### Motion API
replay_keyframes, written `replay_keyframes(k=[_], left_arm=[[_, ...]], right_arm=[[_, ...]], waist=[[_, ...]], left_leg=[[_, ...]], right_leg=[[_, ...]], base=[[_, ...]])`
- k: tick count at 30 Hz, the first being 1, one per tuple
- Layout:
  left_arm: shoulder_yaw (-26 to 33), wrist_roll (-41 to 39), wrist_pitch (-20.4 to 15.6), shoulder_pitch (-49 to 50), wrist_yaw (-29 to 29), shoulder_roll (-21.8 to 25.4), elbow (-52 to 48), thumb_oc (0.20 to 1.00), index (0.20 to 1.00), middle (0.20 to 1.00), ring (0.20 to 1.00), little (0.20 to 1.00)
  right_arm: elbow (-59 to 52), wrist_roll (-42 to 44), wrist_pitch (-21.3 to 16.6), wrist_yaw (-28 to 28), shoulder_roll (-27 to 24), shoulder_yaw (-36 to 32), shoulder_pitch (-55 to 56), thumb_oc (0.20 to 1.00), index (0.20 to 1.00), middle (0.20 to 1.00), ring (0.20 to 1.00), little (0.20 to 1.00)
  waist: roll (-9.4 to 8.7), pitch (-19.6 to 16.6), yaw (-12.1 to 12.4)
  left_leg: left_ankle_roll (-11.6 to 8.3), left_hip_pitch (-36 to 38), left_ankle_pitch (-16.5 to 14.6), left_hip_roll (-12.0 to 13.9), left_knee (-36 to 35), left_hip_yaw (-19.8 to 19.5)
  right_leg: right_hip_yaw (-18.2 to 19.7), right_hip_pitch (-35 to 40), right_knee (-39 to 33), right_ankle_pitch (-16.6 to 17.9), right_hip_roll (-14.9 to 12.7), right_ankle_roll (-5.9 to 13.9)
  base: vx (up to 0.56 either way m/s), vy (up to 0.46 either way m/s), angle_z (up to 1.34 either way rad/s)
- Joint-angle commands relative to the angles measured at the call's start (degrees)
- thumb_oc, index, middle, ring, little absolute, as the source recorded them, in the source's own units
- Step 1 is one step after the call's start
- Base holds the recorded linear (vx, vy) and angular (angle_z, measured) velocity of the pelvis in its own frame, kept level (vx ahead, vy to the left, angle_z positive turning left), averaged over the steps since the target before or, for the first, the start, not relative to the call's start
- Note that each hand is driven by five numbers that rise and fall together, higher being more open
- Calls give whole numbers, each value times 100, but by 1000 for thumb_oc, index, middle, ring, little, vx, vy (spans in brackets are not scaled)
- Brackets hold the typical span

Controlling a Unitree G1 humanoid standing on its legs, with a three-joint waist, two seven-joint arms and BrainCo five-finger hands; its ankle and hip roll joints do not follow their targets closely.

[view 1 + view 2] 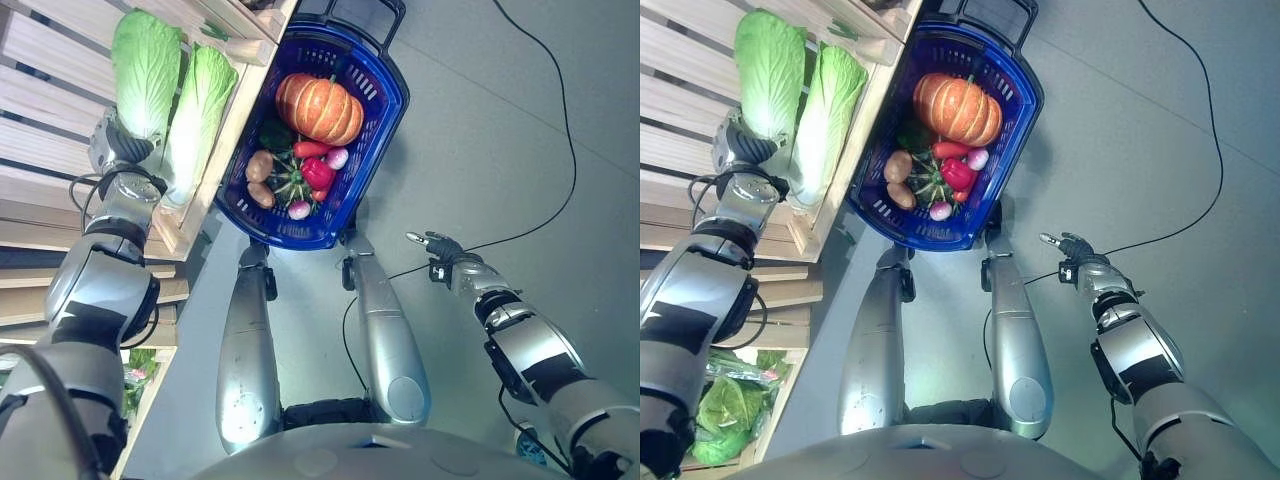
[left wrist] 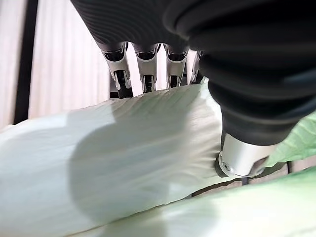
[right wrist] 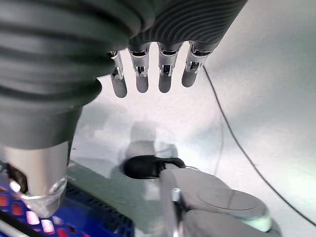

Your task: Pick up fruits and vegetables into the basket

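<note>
1. Wooden slatted shelf (image 1: 60, 70) upper left; blue basket (image 1: 385, 120) top centre, w/ pumpkin (image 1: 320, 108) etc.
2. Left hand (image 2: 148, 69) fingers curled around cabbage (image 1: 147, 65); long axis ran up-frame from hand.
3. Right hand (image 1: 440, 245) relaxed, empty, right centre; left nearer.

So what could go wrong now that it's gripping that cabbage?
The left robot hand has its fingers on the long pale green napa cabbage on the wooden slatted shelf. The cabbage is bulky, so it might slip from the grip. The blue plastic basket already holds a ribbed orange pumpkin, so the cabbage may not fit.
</note>
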Motion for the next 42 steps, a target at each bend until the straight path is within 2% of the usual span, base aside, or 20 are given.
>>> replay_keyframes(k=[1, 10, 12, 15, 18, 20, 23, 26, 34, 42], left_arm=[[516, -351, -584, 329, -48, -387, -312, 200, 200, 200, 200, 200], [796, -147, -882, 920, 390, -249, -1440, 200, 200, 200, 200, 200], [863, 143, -825, 1201, 740, -231, -2234, 200, 200, 200, 200, 200], [814, 660, -841, 1438, 1139, -268, -2864, 200, 200, 200, 200, 200], [780, 932, -830, 1598, 1342, -270, -3375, 200, 200, 200, 200, 200], [714, 1296, -963, 1710, 1602, -280, -3769, 200, 200, 200, 200, 200], [620, 1535, -1021, 1727, 1697, -198, -4105, 200, 200, 200, 200, 200], [525, 1870, -1180, 1686, 1728, -106, -4416, 200, 200, 200, 200, 200], [314, 2167, -1558, 1605, 1478, 26, -4985, 200, 200, 200, 200, 200], [178, 2111, -1897, 1474, 847, 154, -5611, 200, 200, 200, 200, 200]], right_arm=[[-61, 310, -323, -148, -253, -269, 370, 1000, 1000, 1000, 1000, 1000], [-589, 760, -997, -268, -403, -639, 459, 1000, 1000, 1000, 1000, 1000], [-1190, 902, -1170, -517, -428, -715, 518, 1000, 1000, 1000, 1000, 1000], [-1725, 1002, -1402, -715, -411, -772, 613, 1000, 1000, 1000, 1000, 1000], [-2244, 989, -1549, -879, -406, -837, 708, 1000, 1000, 1000, 1000, 1000], [-2770, 979, -1787, -952, -390, -881, 805, 1000, 1000, 1000, 1000, 1000], [-3301, 943, -1920, -1066, -393, -871, 876, 1000, 1000, 1000, 1000, 1000], [-3948, 899, -2042, -1158, -402, -865, 915, 1000, 1000, 1000, 1000, 1000], [-4976, 767, -2191, -1054, -356, -903, 1030, 1000, 1000, 1000, 1000, 1000], [-5797, 694, -2248, -672, -315, -846, 1094, 1000, 1000, 1000, 1000, 1000]], waist=[[291, 12, 38], [307, 12, 181], [321, 12, 238], [328, 12, 288], [346, 12, 311], [360, 12, 318], [356, 12, 305], [360, 12, 269], [408, 12, 182], [490, 12, 116]], left_leg=[[-22, 19, -14, -274, -219, -57], [-24, 216, -36, -272, -318, -116], [-11, 236, -19, -283, -371, -141], [-4, 266, -53, -294, -383, -163], [3, 276, -22, -300, -432, -187], [7, 277, -18, -307, -448, -190], [-2, 303, -26, -305, -462, -183], [-16, 309, -27, -298, -463, -149], [-14, 355, -13, -277, -510, -79], [14, 443, 8, -276, -580, -8]], right_leg=[[-414, 209, 326, -556, 279, -28], [-479, 434, 221, -570, 258, -23], [-502, 467, 162, -545, 254, -33], [-519, 509, 164, -582, 254, -39], [-538, 520, 133, -551, 256, -41], [-553, 526, 129, -549, 254, -41], [-564, 556, 116, -555, 248, -38], [-580, 562, 115, -557, 238, -30], [-555, 586, 98, -555, 223, -1], [-518, 644, 40, -527, 194, 35]], base=[[-14, -55, 3], [-8, -56, 4], [-14, -62, 6], [-11, -41, 7], [-1, -9, 1], [0, 0, 0], [0, 0, 0], [0, 0, 0], [6, 13, -2], [4, 7, -1]])
